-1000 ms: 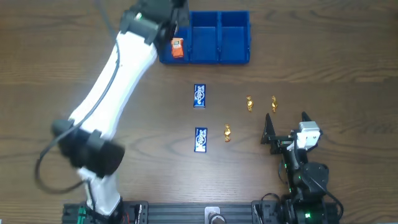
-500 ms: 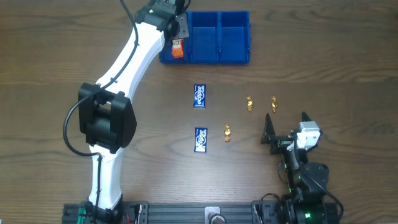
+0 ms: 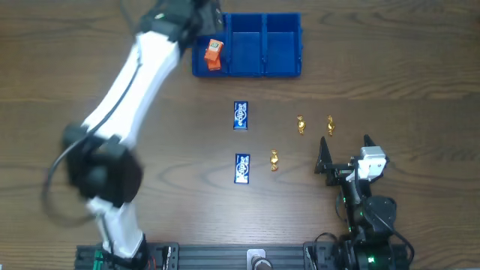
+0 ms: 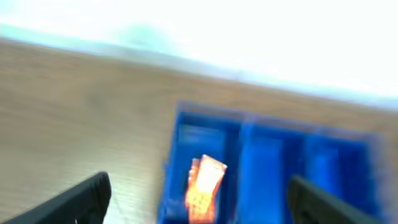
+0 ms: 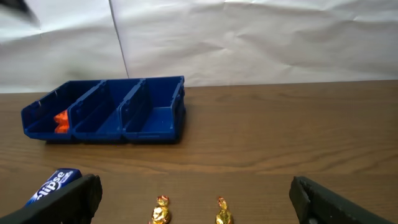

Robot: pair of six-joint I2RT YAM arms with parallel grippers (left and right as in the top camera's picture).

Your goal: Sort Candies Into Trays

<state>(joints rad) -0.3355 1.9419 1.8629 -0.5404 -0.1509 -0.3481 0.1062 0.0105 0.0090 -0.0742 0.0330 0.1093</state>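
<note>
2 orange candies lie in the left end compartment of the blue tray [image 3: 266, 72], in front of the left gripper [image 4: 199, 185], whose fingers are spread wide and empty. 2 blue candies [image 3: 241, 115] and 3 gold candies [image 3: 301, 124] lie on the table [image 3: 420, 75] near the right gripper [image 3: 345, 156], also wide open and holding nothing.

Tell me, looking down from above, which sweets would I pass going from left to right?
First the two orange candies in the blue tray, left compartment → upper blue candy and lower blue candy, level with each other → lone gold candy → middle gold candy → rightmost gold candy.
</note>
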